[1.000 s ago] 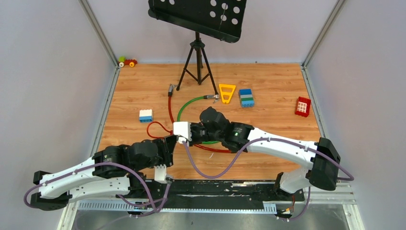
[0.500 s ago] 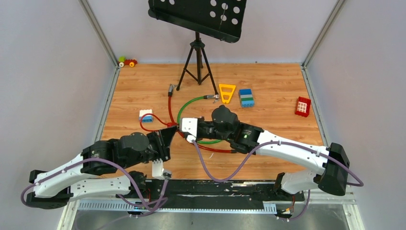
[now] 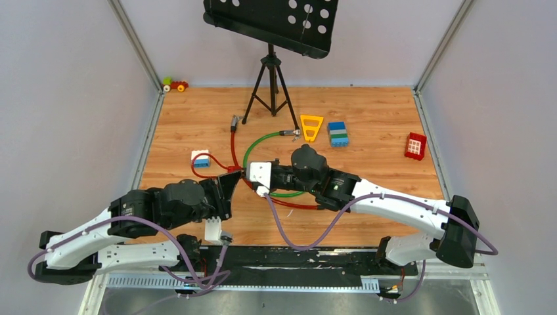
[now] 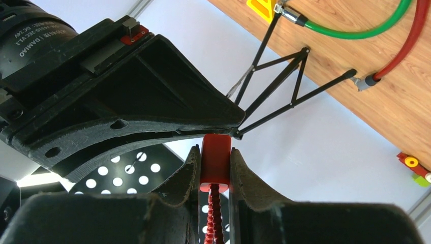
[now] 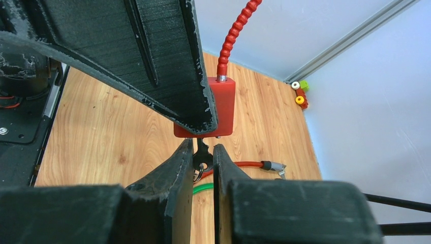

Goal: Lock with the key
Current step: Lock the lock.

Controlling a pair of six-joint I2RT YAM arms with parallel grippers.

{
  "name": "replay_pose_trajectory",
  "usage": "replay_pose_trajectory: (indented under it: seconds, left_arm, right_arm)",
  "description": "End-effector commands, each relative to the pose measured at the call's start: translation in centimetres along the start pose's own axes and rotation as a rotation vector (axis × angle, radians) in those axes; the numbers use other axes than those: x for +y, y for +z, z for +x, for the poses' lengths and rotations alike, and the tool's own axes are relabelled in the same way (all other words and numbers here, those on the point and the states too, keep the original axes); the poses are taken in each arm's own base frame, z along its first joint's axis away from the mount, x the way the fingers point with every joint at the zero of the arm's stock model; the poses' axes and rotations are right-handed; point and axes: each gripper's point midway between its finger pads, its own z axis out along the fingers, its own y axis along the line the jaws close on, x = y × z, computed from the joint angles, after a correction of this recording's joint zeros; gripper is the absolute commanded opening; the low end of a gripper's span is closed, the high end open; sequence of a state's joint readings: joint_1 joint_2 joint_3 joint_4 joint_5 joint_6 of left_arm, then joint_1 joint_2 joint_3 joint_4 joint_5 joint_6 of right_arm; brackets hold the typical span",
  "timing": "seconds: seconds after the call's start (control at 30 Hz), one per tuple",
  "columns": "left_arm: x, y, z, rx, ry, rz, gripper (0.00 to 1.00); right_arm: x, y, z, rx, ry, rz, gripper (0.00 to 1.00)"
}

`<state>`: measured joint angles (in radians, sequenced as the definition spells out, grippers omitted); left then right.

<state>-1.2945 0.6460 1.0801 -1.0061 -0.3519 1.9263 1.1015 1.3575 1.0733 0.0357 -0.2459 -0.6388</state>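
Right gripper (image 5: 203,163): jaws narrow, pinched on the head of a tiny thin silvery-grey metal key (image 5: 202,151). The key stands upright between the two fingertips. Its blade rises out of them and meets the underside of a small boxy red padlock (image 5: 223,104). How deep the blade sits in the keyhole cannot be told.

Left gripper (image 4: 215,163): jaws close together, clamped on two opposite sides of the red padlock, which fills the gap between the pads. A red ribbed cable (image 5: 235,31) leaves the padlock at the end opposite the key.

Top view: the two grippers meet tip to tip over the wood-grain table (image 3: 374,125), left of its middle. The padlock appears held clear of the boards. The key is too small to make out there. A smooth green cable (image 3: 259,140) lies curved on the boards just beyond.
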Motion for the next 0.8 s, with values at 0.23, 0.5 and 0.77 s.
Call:
replay_pose_trajectory:
  seconds: [0.23,0.5,0.77]
  left_arm:
    - [5.0,-8.9,7.2,0.237,-0.234,-0.374,0.0]
    - [5.8,-3.1,2.4,0.043,-0.294,-0.404,0.0]
    - [5.9,-1.8,1.8,0.024,-0.377,-0.421,0.0]
  right_arm:
    - [-2.0,-11.7,16.1,0.748,0.122,0.083,0.0]
    - [-5.0,-11.7,3.7,0.371,-0.034,0.053,0.0]
    - [-6.2,-15.8,1.9,0.408,-0.121,0.114,0.0]
